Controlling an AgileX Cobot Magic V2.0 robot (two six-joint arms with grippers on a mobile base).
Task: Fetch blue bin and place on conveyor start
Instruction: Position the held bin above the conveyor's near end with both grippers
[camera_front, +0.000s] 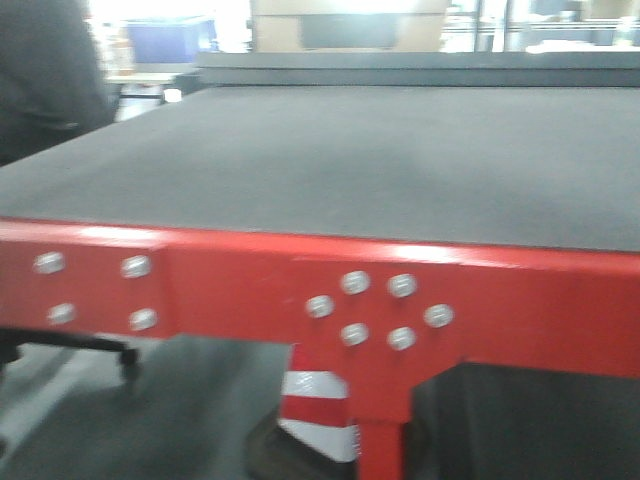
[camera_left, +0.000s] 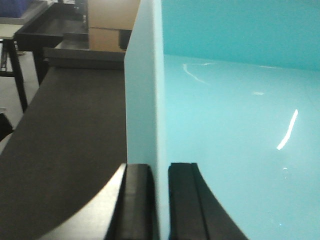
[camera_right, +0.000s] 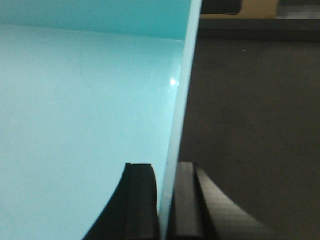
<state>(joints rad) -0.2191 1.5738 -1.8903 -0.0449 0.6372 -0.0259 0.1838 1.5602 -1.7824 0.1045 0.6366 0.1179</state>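
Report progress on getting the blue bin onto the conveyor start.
Done: the blue bin is fetched; the left pincer and right pincer are shut on opposite walls. In hand: carrying it, with dark belt visible beside the walls in both wrist views. Left: the front view shows the conveyor start behind its red frame with no bin on it, so set-down and release are not yet done.

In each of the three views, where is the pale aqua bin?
Front view: not in it.
Left wrist: aqua bin fills the right half, wall in the left gripper.
Right wrist: fills the left half, wall in the right gripper.
Shared landmark: the dark conveyor belt.
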